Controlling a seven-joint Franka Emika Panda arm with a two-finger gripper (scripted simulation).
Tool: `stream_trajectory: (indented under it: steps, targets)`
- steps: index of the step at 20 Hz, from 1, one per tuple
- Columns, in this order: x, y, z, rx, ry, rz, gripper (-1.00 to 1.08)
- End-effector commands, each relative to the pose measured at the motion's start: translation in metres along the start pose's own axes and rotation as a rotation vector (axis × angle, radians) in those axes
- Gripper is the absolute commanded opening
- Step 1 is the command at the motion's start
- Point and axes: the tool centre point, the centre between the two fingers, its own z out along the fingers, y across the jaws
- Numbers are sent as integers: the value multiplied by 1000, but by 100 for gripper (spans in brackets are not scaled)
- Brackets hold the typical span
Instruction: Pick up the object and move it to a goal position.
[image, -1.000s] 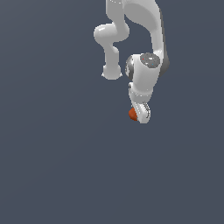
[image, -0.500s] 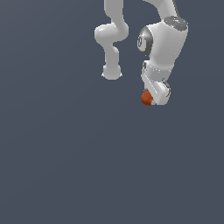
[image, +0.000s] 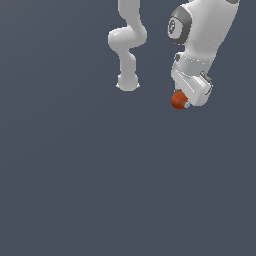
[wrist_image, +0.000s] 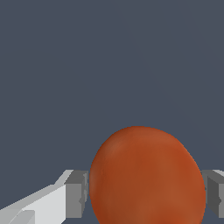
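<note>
Right now I have the gripper (image: 184, 102) pinching the red-orange ball (image: 178, 100), one finger pad (wrist_image: 77, 194) pressed on either side, squarely between them. It hangs above the grey floor (image: 75, 190); no goal marker shows, so I can't judge the heading.

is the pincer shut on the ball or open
Shut on the ball: in the wrist view a pad presses each side of it, and in the exterior view it sits at the pincer tip.
</note>
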Motion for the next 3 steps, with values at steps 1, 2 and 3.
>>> stream_trajectory:
  steps: [1,2,3]
  targets:
    - [-3,0,-6,1,0,1,-100]
    - [-4,0,-7,1,0,1,-100]
    - [-4,0,-7,1,0,1,-100]
